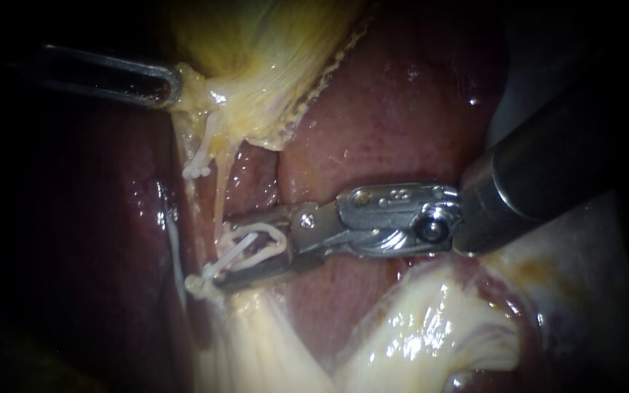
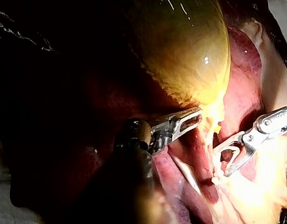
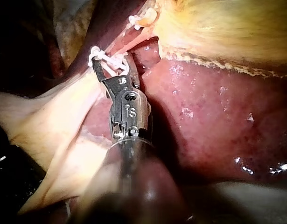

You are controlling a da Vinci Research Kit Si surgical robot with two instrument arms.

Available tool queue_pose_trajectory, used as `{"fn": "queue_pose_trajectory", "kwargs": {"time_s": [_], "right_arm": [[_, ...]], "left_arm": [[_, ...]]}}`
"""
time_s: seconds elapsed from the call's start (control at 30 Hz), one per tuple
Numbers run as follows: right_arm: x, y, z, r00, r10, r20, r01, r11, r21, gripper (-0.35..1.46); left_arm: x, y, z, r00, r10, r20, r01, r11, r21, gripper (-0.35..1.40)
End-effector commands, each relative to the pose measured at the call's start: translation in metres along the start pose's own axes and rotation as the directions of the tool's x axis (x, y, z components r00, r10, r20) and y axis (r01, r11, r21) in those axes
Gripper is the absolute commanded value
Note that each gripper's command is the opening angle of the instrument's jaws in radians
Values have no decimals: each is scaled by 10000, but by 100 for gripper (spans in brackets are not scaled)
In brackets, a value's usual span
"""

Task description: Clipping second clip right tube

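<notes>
Right tube (image 1: 220,205): thin pale strand below the gallbladder (image 1: 256,58), passing between right instrument's jaws.
Clip (image 1: 247,244): white, open, straddling that tube, well below gallbladder.
Right instrument (image 1: 224,252): jaws apart, both gripping clip.
Left instrument (image 1: 171,84): jaws closed on gallbladder's lower edge.

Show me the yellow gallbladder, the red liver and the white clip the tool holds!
gallbladder (image 1: 256,44), endoscope view, its yellow wall.
liver (image 1: 402,116), endoscope view, its bare red surface.
white clip (image 1: 256,233), endoscope view, its upper arm.

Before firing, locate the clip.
Endoscope view, left of centre: the clip is held in the right instrument's jaws, at the tube below the gallbladder.
</notes>
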State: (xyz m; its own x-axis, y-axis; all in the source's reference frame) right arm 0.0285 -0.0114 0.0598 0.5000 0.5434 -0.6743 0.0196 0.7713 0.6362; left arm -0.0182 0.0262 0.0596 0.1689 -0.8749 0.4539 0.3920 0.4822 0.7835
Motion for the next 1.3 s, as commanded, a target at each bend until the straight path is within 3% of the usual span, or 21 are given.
{"fn": "queue_pose_trajectory", "kwargs": {"time_s": [0.03,0.23,0.47,0.63,1.07,1.2,1.3], "right_arm": [[0,-1,-2,10000,-3,-5,3,10000,6,38],[2,-8,-27,10000,0,-3,0,9993,384,44],[12,-14,-67,9995,107,-306,-86,9976,683,46],[11,-13,-83,9985,477,-258,-455,9958,796,46],[-1,13,-65,9876,1525,-382,-1489,9854,825,47],[-2,19,-53,9799,1890,-641,-1828,9789,915,48],[-2,21,-40,9657,2378,-1047,-2257,9674,1147,48]], "left_arm": [[0,0,0,10000,-2,8,2,10000,-4,-35],[0,0,0,10000,-1,7,1,10000,-3,-35],[0,0,0,10000,0,6,0,10000,-1,-35],[0,0,0,10000,0,6,0,10000,-1,-35],[0,0,0,10000,0,6,0,10000,-1,-35],[0,0,0,10000,1,8,-1,10000,-4,-35],[1,0,0,10000,3,10,-3,10000,-8,-35]]}}
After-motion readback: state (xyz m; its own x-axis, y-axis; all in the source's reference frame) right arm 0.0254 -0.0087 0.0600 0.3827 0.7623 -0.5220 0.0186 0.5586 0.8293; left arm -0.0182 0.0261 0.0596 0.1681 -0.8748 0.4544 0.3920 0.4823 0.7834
